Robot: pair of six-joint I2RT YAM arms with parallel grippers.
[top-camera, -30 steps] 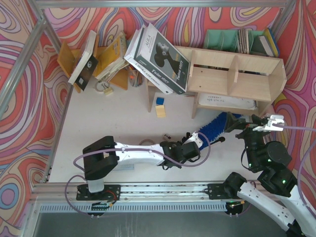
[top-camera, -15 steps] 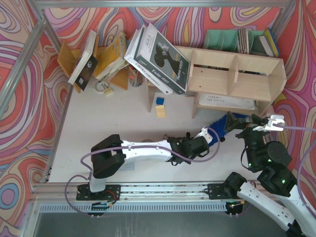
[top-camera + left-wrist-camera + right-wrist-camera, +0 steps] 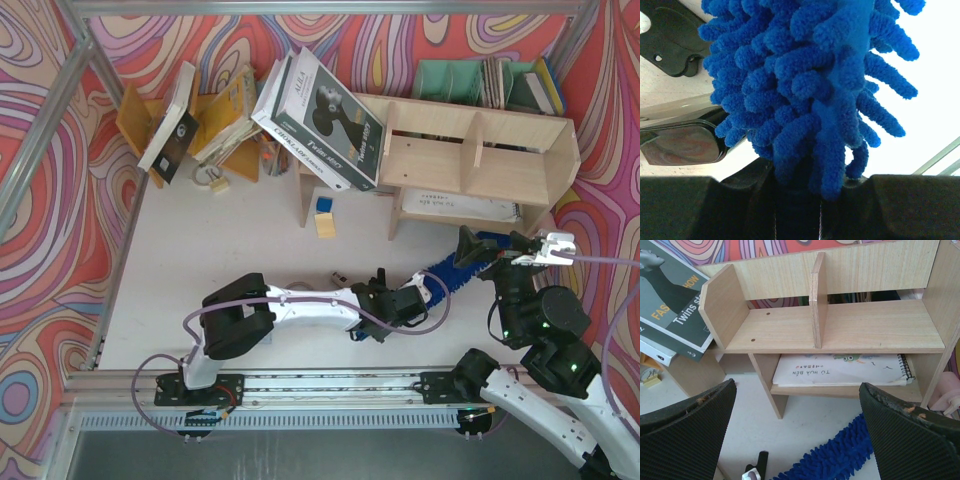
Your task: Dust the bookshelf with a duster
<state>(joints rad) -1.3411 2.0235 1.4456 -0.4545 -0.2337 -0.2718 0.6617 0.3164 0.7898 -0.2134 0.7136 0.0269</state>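
Evidently my left fingers (image 3: 428, 287) are clamped hard on the root of the duster (image 3: 458, 262), right where the fluff begins. I judge that short grip is why the floppy head sticks out past them like a paddle I can steer. From above, the head runs toward 2 o'clock over the white desk (image 3: 250, 240). Its tip lies near the foot of the bookshelf (image 3: 470, 150), in front of the lower tier, and touches no board that I can see.

My right fingers (image 3: 797, 395) are spread as wide as they go and hold nothing. They face the shelf at 12 o'clock with the duster low between them. I judge they wait there to leave the sweep free, or to steady the unit if it slides.

Up close the duster is bright blue chenille, a crowd of plump, soft noodles around a flat core. It should give and drag lightly over edges. The bookshelf is pale bare plywood with flat boards and square corners, in 2 tiers with an upright divider splitting the top one.

A spiral-bound notebook (image 3: 840, 367) lies flat in the lower tier, so that board is mostly covered. A large glossy book (image 3: 675, 305) leans against the shelf's end at 10 o'clock, and a careless stroke there could tip it.
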